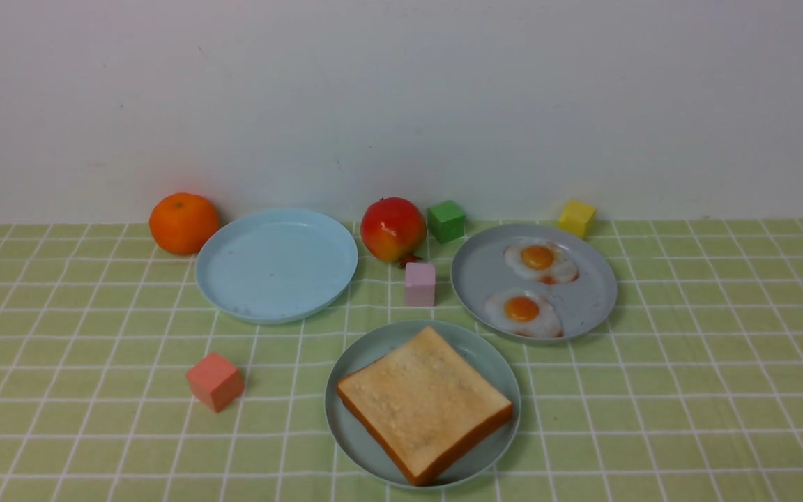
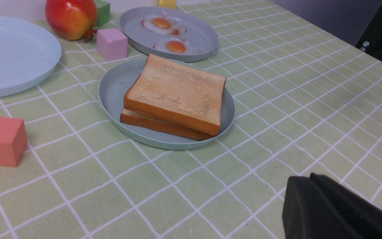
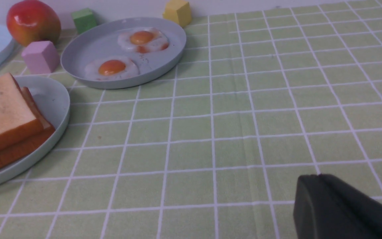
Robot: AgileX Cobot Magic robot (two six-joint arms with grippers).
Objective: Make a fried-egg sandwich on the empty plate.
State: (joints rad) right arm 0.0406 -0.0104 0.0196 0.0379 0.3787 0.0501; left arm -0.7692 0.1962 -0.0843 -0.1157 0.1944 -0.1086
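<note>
Two thick toast slices are stacked on the pale teal-green plate [image 1: 347,376] near the table's front; the top slice [image 1: 424,401] sits slightly askew over the lower slice [image 2: 158,124]. What lies between them is hidden. Two fried eggs [image 1: 539,259] [image 1: 522,312] lie on the grey-blue plate [image 1: 478,275] behind and to the right. Neither arm shows in the front view. My left gripper [image 2: 308,177] is shut and empty over bare cloth, short of the toast plate [image 2: 118,83]. My right gripper [image 3: 317,176] is shut and empty, well off to the side of that plate [image 3: 50,96].
A sky-blue plate [image 1: 276,265] sits back left with an orange [image 1: 183,223] beside it. A red-yellow fruit [image 1: 393,229], green cube [image 1: 447,221], yellow cube [image 1: 577,218] and pink cube [image 1: 420,284] stand near the plates. A salmon cube [image 1: 215,381] lies front left.
</note>
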